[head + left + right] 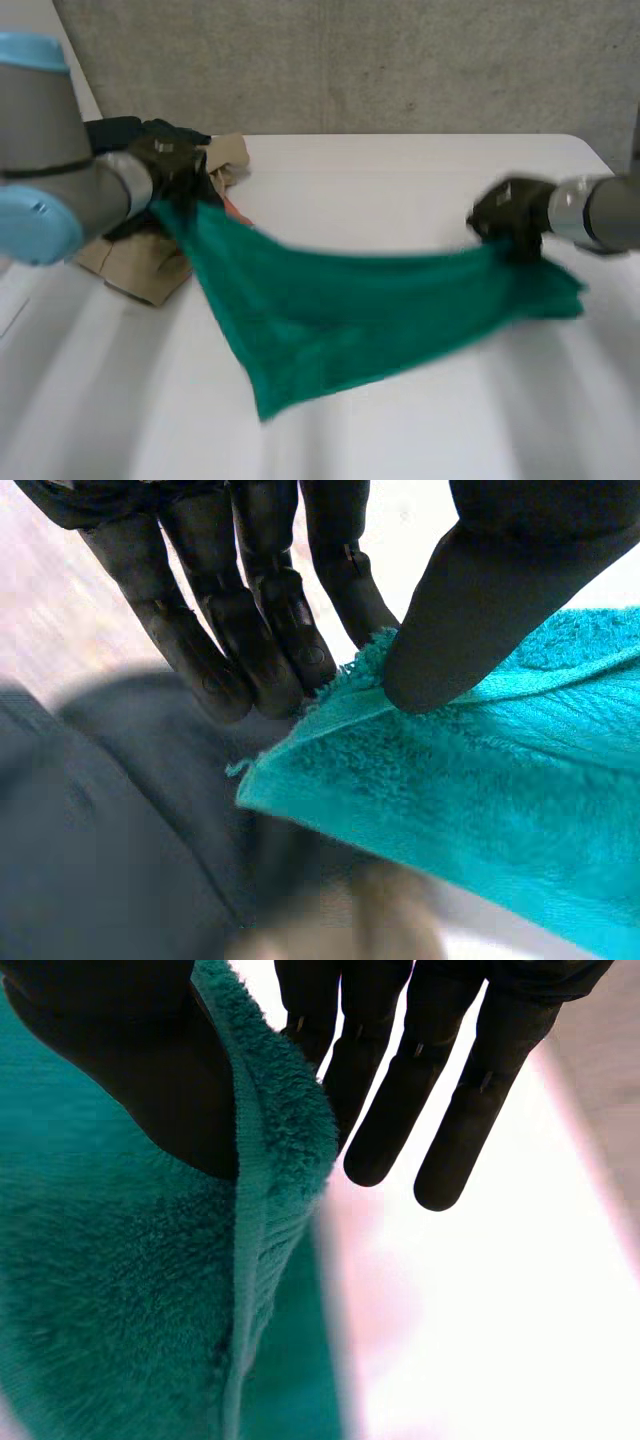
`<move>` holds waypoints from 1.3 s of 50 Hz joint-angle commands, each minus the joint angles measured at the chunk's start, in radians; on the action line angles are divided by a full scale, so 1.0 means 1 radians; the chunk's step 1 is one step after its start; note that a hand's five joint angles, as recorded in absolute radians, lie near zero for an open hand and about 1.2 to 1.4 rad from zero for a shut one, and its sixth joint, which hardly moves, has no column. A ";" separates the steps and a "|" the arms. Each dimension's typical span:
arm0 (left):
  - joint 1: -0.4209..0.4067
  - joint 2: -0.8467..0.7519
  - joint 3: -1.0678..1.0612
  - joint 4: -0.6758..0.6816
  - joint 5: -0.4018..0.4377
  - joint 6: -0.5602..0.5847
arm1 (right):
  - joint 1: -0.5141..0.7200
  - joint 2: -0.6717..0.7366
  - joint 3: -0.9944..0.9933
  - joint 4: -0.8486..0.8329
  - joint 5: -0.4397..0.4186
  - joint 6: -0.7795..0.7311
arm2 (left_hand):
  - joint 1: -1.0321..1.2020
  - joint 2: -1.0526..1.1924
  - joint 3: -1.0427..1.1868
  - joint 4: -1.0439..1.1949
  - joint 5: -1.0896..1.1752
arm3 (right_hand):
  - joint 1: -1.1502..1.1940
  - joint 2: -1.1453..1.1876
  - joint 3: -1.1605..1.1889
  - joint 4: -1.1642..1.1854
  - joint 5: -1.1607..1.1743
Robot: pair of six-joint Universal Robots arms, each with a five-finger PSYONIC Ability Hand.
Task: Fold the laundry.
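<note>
Head view: left hand [165,160] and right hand [508,215] pinch opposite ends of the teal towel [330,310]; nothing folded yet, laundry pile [135,270] waits at the table's [400,180] left edge.

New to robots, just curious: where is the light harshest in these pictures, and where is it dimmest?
Right wrist view: the table glares white past the right hand pinching the green towel. Left wrist view: dimmest, dark laundry under the left hand. Head view: even light.
</note>
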 commanded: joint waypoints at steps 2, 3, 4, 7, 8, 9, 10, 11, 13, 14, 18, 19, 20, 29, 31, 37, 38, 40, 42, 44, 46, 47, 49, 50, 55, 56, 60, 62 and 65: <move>-0.047 0.003 0.518 0.260 -0.055 -0.082 | 0.005 0.000 -0.256 -0.519 0.076 0.433 | 0.253 0.199 0.208 0.197 0.234 | 0.287 0.223 0.215 0.202 0.246; -0.050 0.011 0.524 0.295 -0.058 -0.092 | 0.003 -0.014 -0.244 -0.581 0.087 0.474 | 0.253 0.199 0.208 0.197 0.234 | 0.287 0.223 0.215 0.202 0.246; -0.051 0.017 0.524 0.330 -0.061 -0.105 | 0.003 -0.030 -0.224 -0.640 0.095 0.511 | 0.253 0.199 0.208 0.197 0.234 | 0.287 0.223 0.215 0.202 0.246; -0.060 0.042 0.481 0.412 -0.086 -0.131 | 0.006 -0.097 -0.125 -0.832 0.107 0.628 | 0.253 0.199 0.208 0.197 0.234 | 0.287 0.223 0.215 0.202 0.246; -0.062 0.046 0.463 0.423 -0.094 -0.135 | 0.005 -0.111 -0.092 -0.866 0.104 0.642 | 0.253 0.199 0.208 0.197 0.234 | 0.287 0.223 0.215 0.202 0.246; -0.060 0.052 0.417 0.436 -0.098 -0.141 | 0.003 -0.135 -0.033 -0.914 0.090 0.656 | 0.253 0.199 0.208 0.197 0.234 | 0.287 0.223 0.215 0.202 0.246; -0.059 0.055 0.391 0.440 -0.101 -0.140 | 0.004 -0.143 -0.006 -0.931 0.083 0.656 | 0.253 0.199 0.208 0.197 0.234 | 0.287 0.223 0.215 0.202 0.246; -0.057 0.059 0.365 0.444 -0.103 -0.140 | 0.006 -0.149 0.020 -0.943 0.073 0.654 | 0.253 0.199 0.208 0.197 0.234 | 0.287 0.223 0.215 0.202 0.246; -0.051 0.062 0.277 0.452 -0.110 -0.138 | 0.009 -0.159 0.090 -0.954 0.044 0.645 | 0.253 0.199 0.208 0.197 0.234 | 0.287 0.223 0.215 0.202 0.246; -0.045 0.062 0.243 0.452 -0.110 -0.140 | 0.009 -0.159 0.112 -0.951 0.035 0.642 | 0.253 0.199 0.208 0.197 0.234 | 0.287 0.223 0.215 0.202 0.246; -0.025 0.057 0.073 0.455 -0.103 -0.145 | 0.009 -0.134 0.213 -0.920 -0.015 0.615 | 0.253 0.199 0.208 0.197 0.234 | 0.287 0.223 0.215 0.202 0.246; -0.022 0.051 0.003 0.455 -0.100 -0.145 | 0.009 -0.116 0.253 -0.905 -0.031 0.598 | 0.253 0.199 0.208 0.197 0.234 | 0.287 0.223 0.215 0.202 0.246; -0.020 0.046 -0.030 0.457 -0.098 -0.145 | 0.011 -0.104 0.271 -0.899 -0.037 0.590 | 0.253 0.199 0.208 0.197 0.234 | 0.287 0.223 0.215 0.202 0.246; -0.017 -0.041 -0.266 0.423 -0.075 -0.137 | 0.029 0.074 0.431 -0.792 -0.052 0.379 | 0.253 0.199 0.208 0.197 0.234 | 0.287 0.223 0.215 0.202 0.246; -0.013 -0.032 -0.289 0.409 -0.072 -0.142 | 0.029 0.087 0.445 -0.758 -0.049 0.348 | 0.253 0.199 0.208 0.197 0.234 | 0.287 0.223 0.215 0.202 0.246; 0.006 0.058 -0.370 0.415 -0.054 -0.135 | 0.014 0.021 0.476 -0.632 -0.026 0.389 | 0.253 0.199 0.208 0.197 0.234 | -0.318 -0.382 -0.390 -0.403 -0.359; 0.007 0.069 -0.377 0.420 -0.051 -0.134 | 0.009 0.009 0.480 -0.627 -0.026 0.404 | 0.253 0.199 0.208 0.197 0.234 | -0.324 -0.388 -0.396 -0.409 -0.365; 0.007 0.098 -0.403 0.435 -0.040 -0.134 | -0.006 -0.033 0.494 -0.624 -0.026 0.446 | 0.253 0.199 0.208 0.197 0.234 | -0.371 -0.435 -0.443 -0.456 -0.412; 0.010 0.123 -0.425 0.447 -0.031 -0.134 | -0.018 -0.054 0.509 -0.624 -0.022 0.485 | 0.253 0.199 0.208 0.197 0.234 | -0.406 -0.470 -0.478 -0.491 -0.448; 0.010 0.141 -0.447 0.460 -0.025 -0.132 | -0.037 -0.060 0.512 -0.629 -0.017 0.521 | 0.253 0.199 0.208 0.197 0.234 | -0.406 -0.470 -0.478 -0.491 -0.448; 0.009 0.152 -0.468 0.473 -0.017 -0.134 | -0.057 -0.053 0.511 -0.633 -0.005 0.545 | 0.253 0.199 0.208 0.197 0.234 | -0.400 -0.465 -0.472 -0.485 -0.442; 0.009 0.155 -0.475 0.478 -0.015 -0.132 | -0.063 -0.048 0.509 -0.635 0.001 0.556 | 0.253 0.199 0.208 0.197 0.234 | -0.400 -0.465 -0.472 -0.485 -0.442; 0.006 0.161 -0.488 0.492 -0.012 -0.132 | -0.074 -0.024 0.503 -0.639 0.026 0.576 | 0.253 0.199 0.208 0.197 0.234 | -0.398 -0.462 -0.469 -0.483 -0.439; 0.006 0.161 -0.490 0.498 -0.012 -0.132 | -0.077 -0.016 0.499 -0.643 0.035 0.584 | 0.253 0.199 0.208 0.197 0.234 | -0.397 -0.462 -0.469 -0.482 -0.439; 0.009 0.161 -0.496 0.503 -0.009 -0.132 | -0.083 0.038 0.466 -0.632 0.058 0.650 | 0.253 0.199 0.208 0.197 0.234 | -0.409 -0.473 -0.481 -0.494 -0.451; 0.009 0.161 -0.498 0.503 -0.009 -0.132 | -0.081 0.041 0.465 -0.627 0.057 0.663 | 0.253 0.199 0.208 0.197 0.234 | -0.424 -0.488 -0.496 -0.509 -0.465; 0.007 0.167 -0.501 0.495 -0.014 -0.134 | -0.080 0.038 0.468 -0.598 0.041 0.722 | 0.253 0.199 0.208 0.197 0.234 | -0.491 -0.556 -0.563 -0.576 -0.533; 0.009 0.175 -0.504 0.487 -0.014 -0.134 | -0.083 0.032 0.477 -0.593 0.029 0.746 | 0.253 0.199 0.208 0.197 0.234 | -0.491 -0.556 -0.563 -0.576 -0.533; 0.009 0.184 -0.508 0.476 -0.011 -0.134 | -0.080 0.044 0.472 -0.600 0.015 0.751 | 0.253 0.199 0.208 0.197 0.234 | -0.421 -0.485 -0.493 -0.506 -0.463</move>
